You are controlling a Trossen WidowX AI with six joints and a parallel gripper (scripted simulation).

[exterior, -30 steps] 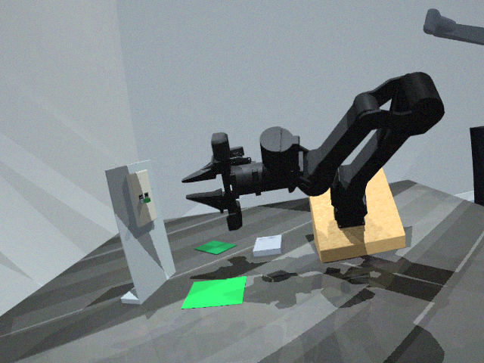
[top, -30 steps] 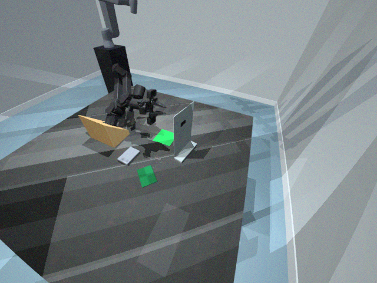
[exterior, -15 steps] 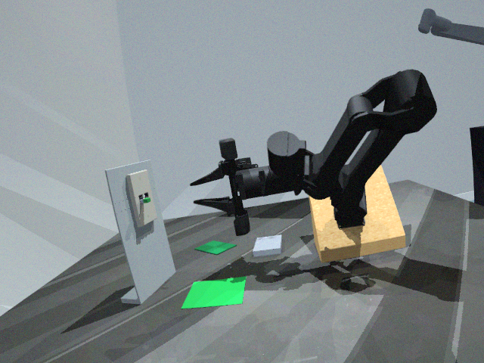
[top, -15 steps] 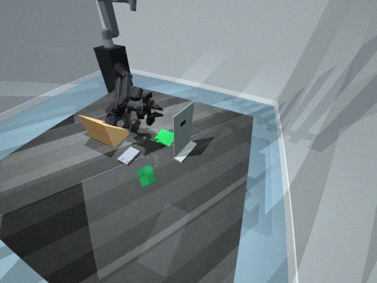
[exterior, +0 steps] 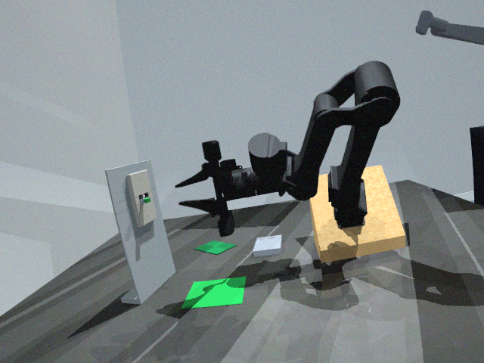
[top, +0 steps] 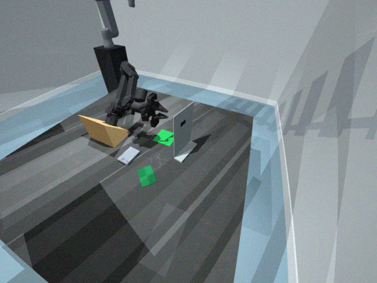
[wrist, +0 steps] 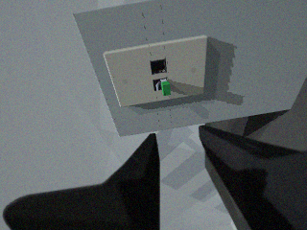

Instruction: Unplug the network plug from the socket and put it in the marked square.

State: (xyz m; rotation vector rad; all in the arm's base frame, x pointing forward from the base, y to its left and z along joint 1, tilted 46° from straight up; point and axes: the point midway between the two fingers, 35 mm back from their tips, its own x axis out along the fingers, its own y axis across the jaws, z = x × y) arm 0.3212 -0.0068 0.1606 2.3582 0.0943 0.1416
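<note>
We see the end effector (exterior: pixel 187 193) partly open with nothing between its fingers, held level and near the panel (exterior: pixel 139 232) without touching it. The green plug (wrist: pixel 166 87) sits in the left socket (the right one (wrist: pixel 157 66) is vacant), above the table (exterior: pixel 352 312).

Open air between gripper (exterior: pixel 187 193) and upright panel (exterior: pixel 138 249); nothing stands between. Green plug (exterior: pixel 147 200) juts from the wall plate (exterior: pixel 141 197). Flat white block (exterior: pixel 268 245) lies below the arm.
</note>
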